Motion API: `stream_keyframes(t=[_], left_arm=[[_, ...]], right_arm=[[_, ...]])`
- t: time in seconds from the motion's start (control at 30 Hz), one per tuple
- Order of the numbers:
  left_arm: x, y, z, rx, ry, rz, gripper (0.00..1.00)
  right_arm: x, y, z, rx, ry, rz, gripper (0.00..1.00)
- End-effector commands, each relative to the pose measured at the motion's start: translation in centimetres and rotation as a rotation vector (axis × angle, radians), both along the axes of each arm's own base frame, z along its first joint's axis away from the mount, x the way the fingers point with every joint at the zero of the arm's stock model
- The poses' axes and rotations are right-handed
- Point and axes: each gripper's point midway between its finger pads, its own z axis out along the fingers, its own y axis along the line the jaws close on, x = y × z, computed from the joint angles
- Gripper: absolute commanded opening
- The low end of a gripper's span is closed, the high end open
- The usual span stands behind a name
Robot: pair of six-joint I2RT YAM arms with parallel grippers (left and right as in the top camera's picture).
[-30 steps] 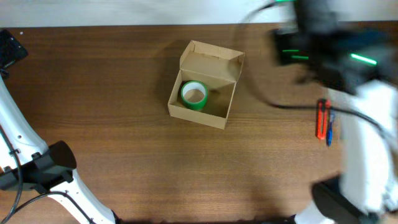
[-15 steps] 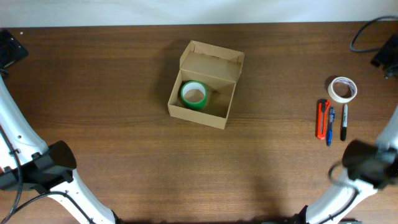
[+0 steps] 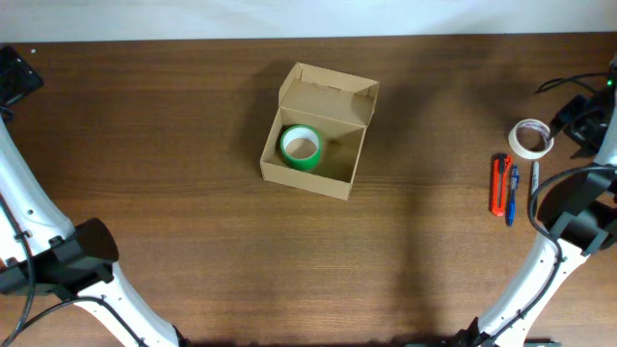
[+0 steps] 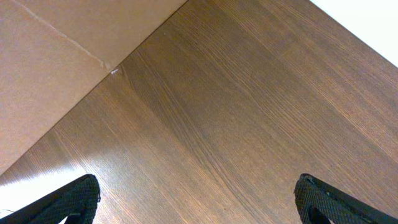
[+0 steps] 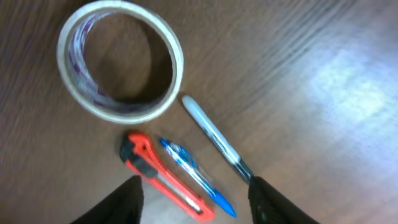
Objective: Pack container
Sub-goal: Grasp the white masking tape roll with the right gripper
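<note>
Packing status: the container (image 3: 316,130) sits open near the middle of the table (image 3: 193,193), flap lid raised at its far side, with a green tape roll (image 3: 300,147) lying flat in its left part and bare cardboard floor to the right.
Items waiting: well apart, at the right edge, lie a white tape roll (image 5: 120,60), an orange box cutter (image 5: 165,178), a blue pen (image 5: 196,176) and a grey marker (image 5: 214,138), close together.
Right gripper (image 5: 196,190): hangs beside the white tape roll, fingers parted about halfway with nothing between them.
Left gripper (image 4: 196,199): spread fully and empty, over bare wood far from the box; only its fingertips show.
Step in hand: likely picking the next item from the right-hand cluster.
Doing it well: choose one item; the cutter and blue pen lie nearly touching, so centre the fingers across a single body, or both may lift or scatter. Descend straight, close across the narrow width, and carry it to the free right side of the box.
Surface: dark brown wood grain, smooth, with soft glare patches.
Room: a pale strip runs beyond the table's far edge; little else shows.
</note>
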Motion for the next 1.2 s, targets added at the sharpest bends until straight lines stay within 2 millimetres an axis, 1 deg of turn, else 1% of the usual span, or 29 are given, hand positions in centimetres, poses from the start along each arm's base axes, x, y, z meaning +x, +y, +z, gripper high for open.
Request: stream_keyframes(t=[0.0, 0.1, 0.27, 0.33, 0.43, 0.73, 0.77, 0.8, 0.83, 0.9, 0.97, 1.03, 1.1, 1.13, 1.17], left_arm=[[-0.3, -0.1, 0.4, 0.002, -0.005, -0.01, 1.0], [-0.3, -0.1, 0.4, 0.002, -0.004, -0.01, 1.0], [-0.3, -0.1, 0.4, 0.002, -0.004, -0.01, 1.0], [-0.3, -0.1, 0.4, 0.002, -0.004, -0.01, 1.0], [-0.3, -0.1, 0.4, 0.002, -0.004, -0.01, 1.0], [-0.3, -0.1, 0.4, 0.002, -0.005, -0.01, 1.0], [-0.3, -0.1, 0.4, 0.002, -0.004, -0.01, 1.0], [-0.3, -0.1, 0.4, 0.002, -0.005, -0.01, 1.0], [-0.3, -0.1, 0.4, 0.002, -0.004, -0.01, 1.0], [-0.3, -0.1, 0.4, 0.002, -0.004, -0.01, 1.0], [-0.3, -0.1, 0.4, 0.002, -0.004, -0.01, 1.0], [-0.3, -0.1, 0.4, 0.002, -0.005, -0.01, 1.0], [-0.3, -0.1, 0.4, 0.002, -0.004, -0.01, 1.0], [-0.3, -0.1, 0.4, 0.002, -0.005, -0.01, 1.0], [-0.3, -0.1, 0.4, 0.002, -0.004, -0.01, 1.0]], right_arm=[[0.5, -0.3, -1.1, 0.011, -0.006, -0.011, 0.58], [0.9, -1.1, -2.3, 0.007, -0.014, 0.005, 0.58], [1.1, -2.4, -3.9, 0.004, -0.02, -0.006, 0.58], [1.3, -2.5, -4.6, 0.005, -0.019, 0.002, 0.58], [1.6, -2.7, -6.1, 0.008, -0.013, 0.005, 0.58], [2.3, -2.9, -9.3, 0.023, -0.009, 0.004, 0.57], [2.3, -2.9, -9.7, 0.026, -0.005, 0.004, 0.55], [2.3, -2.9, -10.0, 0.029, 0.0, 0.004, 0.49], [2.2, -2.9, -10.5, 0.032, 0.005, 0.004, 0.41], [2.1, -2.8, -11.4, 0.041, 0.017, 0.003, 0.19], [1.9, -2.6, -12.1, 0.049, 0.029, 0.0, 0.04], [2.0, -2.4, -12.4, 0.063, 0.027, -0.001, 0.04], [2.4, -2.2, -11.9, 0.076, 0.005, -0.001, 0.04], [2.7, -2.1, -11.5, 0.083, -0.014, -0.001, 0.04], [3.8, -1.7, -9.6, 0.107, -0.079, 0.001, 0.04]])
